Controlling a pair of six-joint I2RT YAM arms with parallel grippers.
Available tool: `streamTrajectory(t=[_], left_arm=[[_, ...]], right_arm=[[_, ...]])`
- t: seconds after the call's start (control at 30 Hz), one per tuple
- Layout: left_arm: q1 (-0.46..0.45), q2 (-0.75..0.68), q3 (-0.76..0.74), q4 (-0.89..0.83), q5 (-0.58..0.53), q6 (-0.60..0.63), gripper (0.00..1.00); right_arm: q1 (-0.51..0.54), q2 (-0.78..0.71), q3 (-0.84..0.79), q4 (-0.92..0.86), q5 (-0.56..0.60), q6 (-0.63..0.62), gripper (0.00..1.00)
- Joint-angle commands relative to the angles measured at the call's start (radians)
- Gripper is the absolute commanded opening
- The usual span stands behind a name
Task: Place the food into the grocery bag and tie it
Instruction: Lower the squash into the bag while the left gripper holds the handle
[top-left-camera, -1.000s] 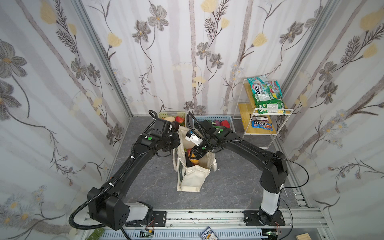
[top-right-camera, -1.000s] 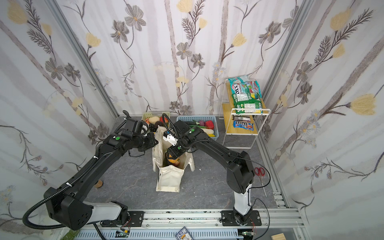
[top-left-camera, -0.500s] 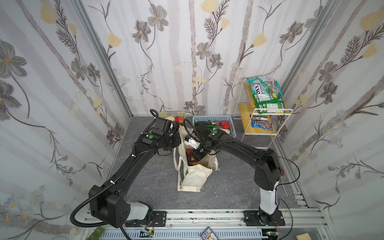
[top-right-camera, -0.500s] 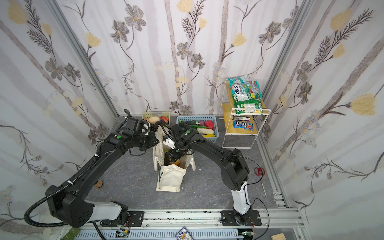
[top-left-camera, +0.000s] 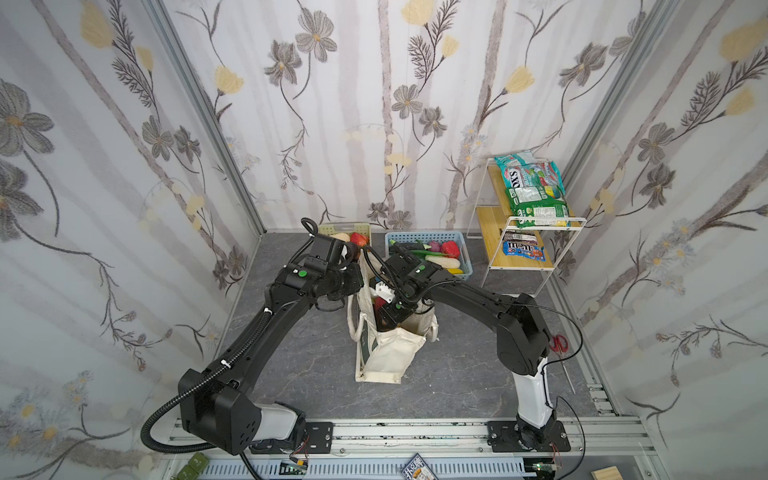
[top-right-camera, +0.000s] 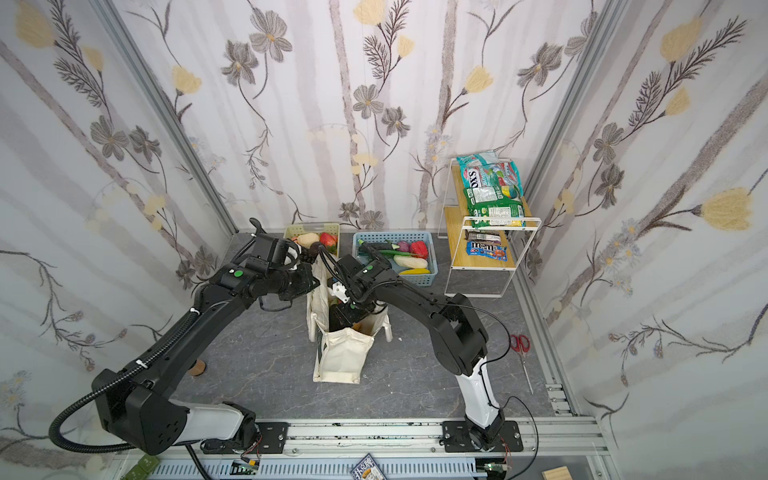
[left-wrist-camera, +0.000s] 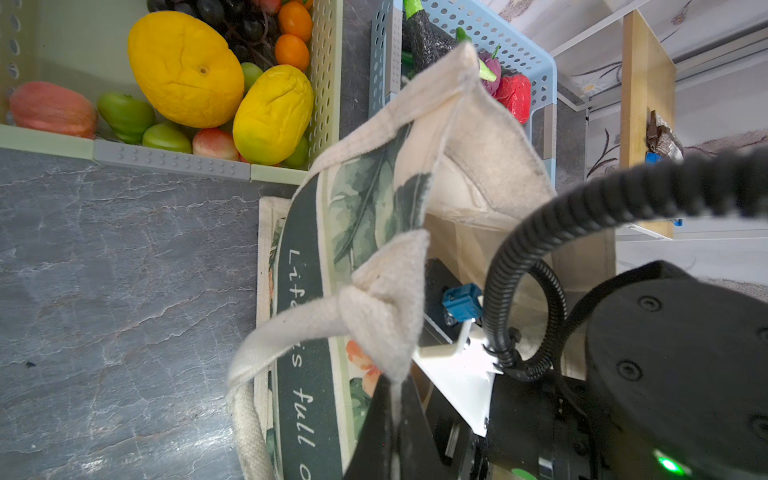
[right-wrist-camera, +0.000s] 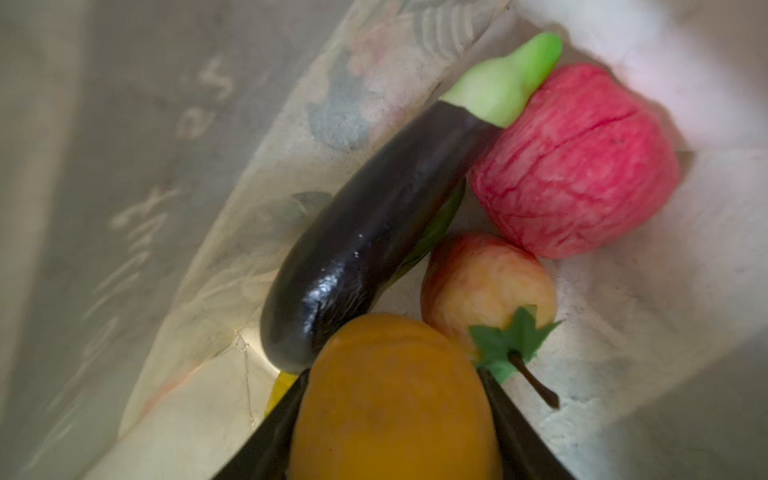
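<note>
Canvas tote (top-left-camera: 390, 353), cream with dark green band and white lettering, stands mid-way on the grey table (top-left-camera: 299, 374), just before a pale green slotted basket (top-left-camera: 344, 227) and a blue slotted basket (top-left-camera: 426, 234) at the rear edge. Left gripper (left-wrist-camera: 394, 395) pinches its rim, jaws closed on cloth. Right gripper (right-wrist-camera: 392, 374), inside, clasps an orange toy fruit (right-wrist-camera: 392, 415) above a dark purple toy aubergine (right-wrist-camera: 374, 232), shown only by the right wrist view; in both top views the right arm (top-left-camera: 465, 297) crosses the mouth.
</note>
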Motion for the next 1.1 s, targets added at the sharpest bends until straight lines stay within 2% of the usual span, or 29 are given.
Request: streamTrajectory(t=[0.0,0.67,1.07], left_arm=[[-0.002,0.004,0.009,0.029,0.002,0.010,0.00],[-0.002,0.004,0.006,0.032,-0.001,0.016,0.00],[-0.002,-0.007,-0.002,0.029,-0.012,0.016,0.00]], right_arm=[[0.000,0.024,0.025,0.014,-0.001,0.027,0.58],[0.000,0.133,0.065,0.030,-0.015,0.063,0.63],[0.000,0.108,0.052,0.050,-0.038,0.047,0.73]])
